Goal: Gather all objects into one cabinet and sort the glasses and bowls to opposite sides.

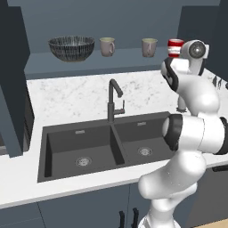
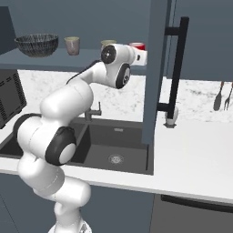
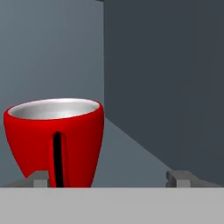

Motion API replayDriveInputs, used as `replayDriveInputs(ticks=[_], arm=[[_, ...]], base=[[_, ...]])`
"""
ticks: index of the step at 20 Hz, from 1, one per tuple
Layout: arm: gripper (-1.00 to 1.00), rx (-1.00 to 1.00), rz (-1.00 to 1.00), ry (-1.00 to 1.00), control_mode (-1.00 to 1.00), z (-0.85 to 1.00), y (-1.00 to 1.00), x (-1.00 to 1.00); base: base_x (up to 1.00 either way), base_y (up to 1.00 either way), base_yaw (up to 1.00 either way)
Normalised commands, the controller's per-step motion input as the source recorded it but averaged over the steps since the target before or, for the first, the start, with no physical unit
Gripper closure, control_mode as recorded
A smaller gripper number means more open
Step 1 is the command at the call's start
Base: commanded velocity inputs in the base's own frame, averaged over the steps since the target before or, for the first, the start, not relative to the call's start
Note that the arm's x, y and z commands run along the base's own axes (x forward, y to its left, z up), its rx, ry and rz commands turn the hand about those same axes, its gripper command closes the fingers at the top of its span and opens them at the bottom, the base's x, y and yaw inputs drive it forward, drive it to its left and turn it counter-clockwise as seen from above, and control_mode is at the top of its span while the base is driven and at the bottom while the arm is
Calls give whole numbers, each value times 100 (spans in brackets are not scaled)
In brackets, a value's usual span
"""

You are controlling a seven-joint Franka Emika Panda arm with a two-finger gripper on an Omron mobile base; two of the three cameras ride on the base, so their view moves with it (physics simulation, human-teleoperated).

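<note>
The dark striped bowl [image 1: 71, 47] stands at the left end of the cabinet shelf [image 1: 124, 60]. Two beige mugs [image 1: 107, 46] [image 1: 149, 47] stand to its right, well apart from each other. The small red cup [image 1: 174, 48] stands upright at the shelf's right end, and my hand is right beside it. In the hand view the red cup [image 3: 57, 140] stands on the shelf floor close ahead. It is left of centre, over the left fingertip. My gripper [image 3: 109, 178] is open and holds nothing.
The cabinet's dark side panel [image 3: 166, 87] rises just right of the cup. Below the shelf lie a marble counter [image 1: 80, 95], a black faucet [image 1: 113, 100] and a double sink [image 1: 102, 144]. An open cabinet door with a black handle [image 2: 175, 68] hangs at the right.
</note>
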Motion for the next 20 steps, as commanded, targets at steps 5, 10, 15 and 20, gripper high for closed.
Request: replayDriveInputs(ticks=[5,10,15,20], arm=[[-100,0,0,0,-100,-28,2,-31],[-100,0,0,-7,-100,13,5,-60],[-100,0,0,-13,-100,48,30,-65],[-100,0,5,-5,-100,49,58,-72]], base=[[0,0,0],[0,0,0],[0,0,0],[0,0,0]])
